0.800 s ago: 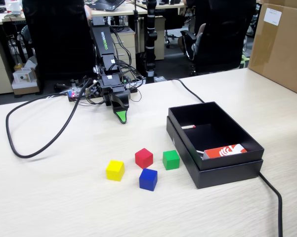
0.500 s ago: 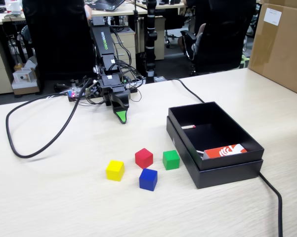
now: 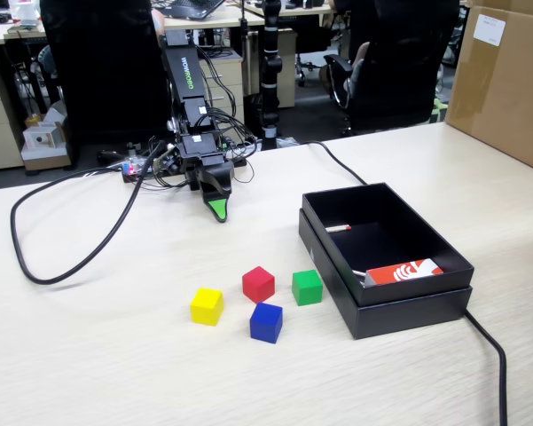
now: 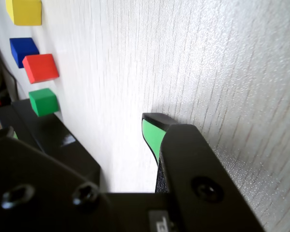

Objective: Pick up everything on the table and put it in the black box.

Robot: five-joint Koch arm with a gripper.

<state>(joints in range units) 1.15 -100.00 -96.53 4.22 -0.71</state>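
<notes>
Lying inside black box (image 3: 386, 306) — red-and-white packet (image 3: 405, 272); brown carton (image 3: 505, 80) behind.

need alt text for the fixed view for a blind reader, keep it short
Four small cubes, yellow, red, green and blue, sit clustered on a light wooden table beside an open black box holding a red-and-white packet. Behind them a black robot arm's green-tipped end effector points down near the table, holding nothing.
</notes>
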